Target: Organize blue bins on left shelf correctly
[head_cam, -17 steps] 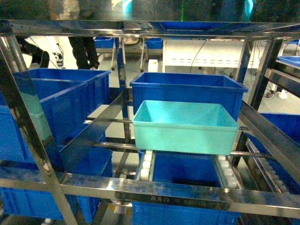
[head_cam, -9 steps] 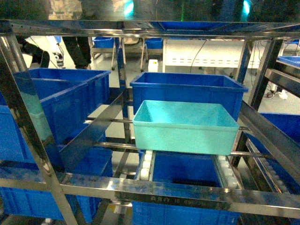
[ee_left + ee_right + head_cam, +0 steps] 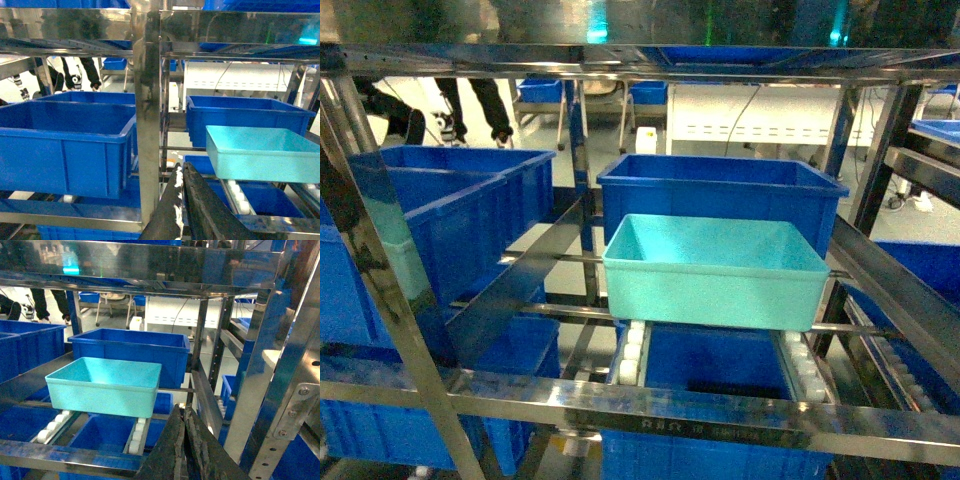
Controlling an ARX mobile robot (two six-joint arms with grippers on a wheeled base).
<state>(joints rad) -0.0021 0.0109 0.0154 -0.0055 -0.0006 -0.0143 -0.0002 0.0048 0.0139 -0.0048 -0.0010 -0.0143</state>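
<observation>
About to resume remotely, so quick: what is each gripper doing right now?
Left gripper: closed, fingers pressed together, holding nothing, short of the shelf.
Right gripper: closed, empty, also short of the turquoise bin.

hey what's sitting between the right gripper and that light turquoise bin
In the right wrist view, the steel front beam and white roller tracks of the shelf lie between the shut right gripper and the turquoise bin. No other object intervenes.

Left gripper [image 3: 181,172] and right gripper [image 3: 182,415] pressed closed (both empty).
</observation>
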